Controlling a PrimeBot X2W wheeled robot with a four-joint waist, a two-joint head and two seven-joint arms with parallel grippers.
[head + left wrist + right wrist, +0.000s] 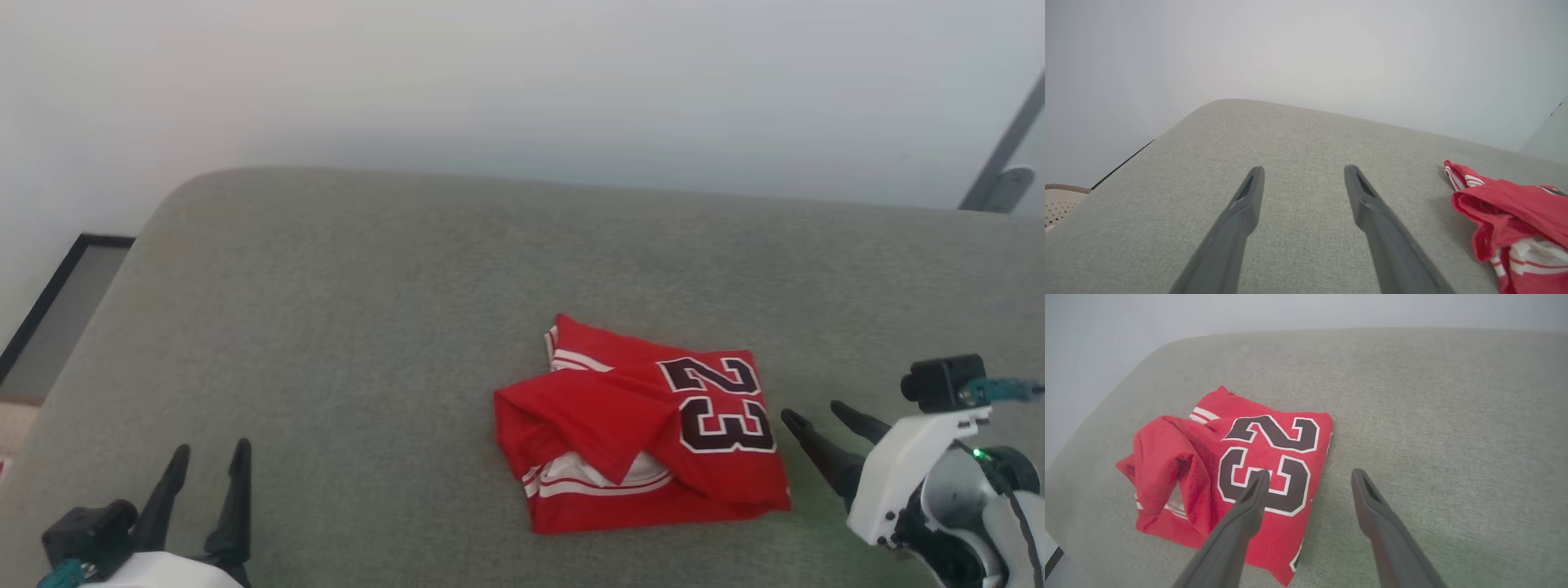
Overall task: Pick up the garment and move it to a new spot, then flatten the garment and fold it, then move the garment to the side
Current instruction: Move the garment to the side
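Grey upholstered surface (326, 327) against a pale wall carries the garment (637, 433). It lies just ahead of the right gripper (812, 411), whose fingers stand wide apart with nothing between them. The left gripper (212, 447) is likewise spread and empty, with the garment well off to its right.

Caution: the bundle is only loosely folded. Pinching the top layer alone would probably pull the fold open; a sideways push could bunch it.

Appearance: bright red fabric, dark "23" outlined in white, striped trim, one slack flap exposing white lining.
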